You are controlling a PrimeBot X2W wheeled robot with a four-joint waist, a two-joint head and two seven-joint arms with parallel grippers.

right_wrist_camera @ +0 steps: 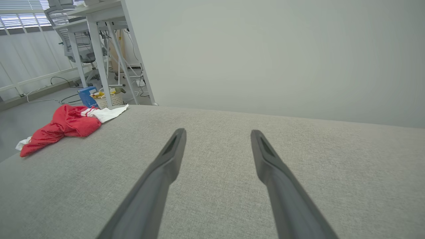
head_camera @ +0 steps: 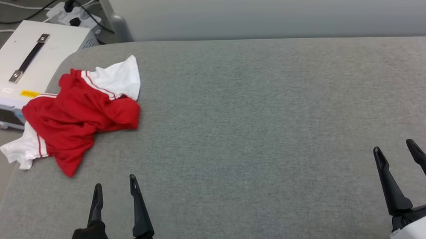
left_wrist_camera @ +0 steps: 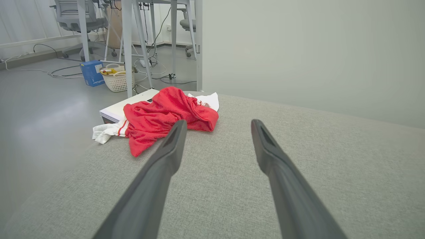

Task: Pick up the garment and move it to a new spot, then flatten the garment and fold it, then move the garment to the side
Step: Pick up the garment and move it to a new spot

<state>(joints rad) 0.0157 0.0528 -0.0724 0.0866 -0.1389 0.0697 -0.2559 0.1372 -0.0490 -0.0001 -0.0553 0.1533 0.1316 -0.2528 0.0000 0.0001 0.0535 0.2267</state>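
The shirt [head_camera: 78, 116] lies crumpled at the far left corner of the grey surface [head_camera: 266, 128], one white sleeve [head_camera: 21, 151] drooping over its edge. Light and limp, it will likely bunch, so a raised red fold [head_camera: 119, 113] seems the best hold. Left jaws and right jaws hover low near the front edge, spread wide, empty, pointing forward
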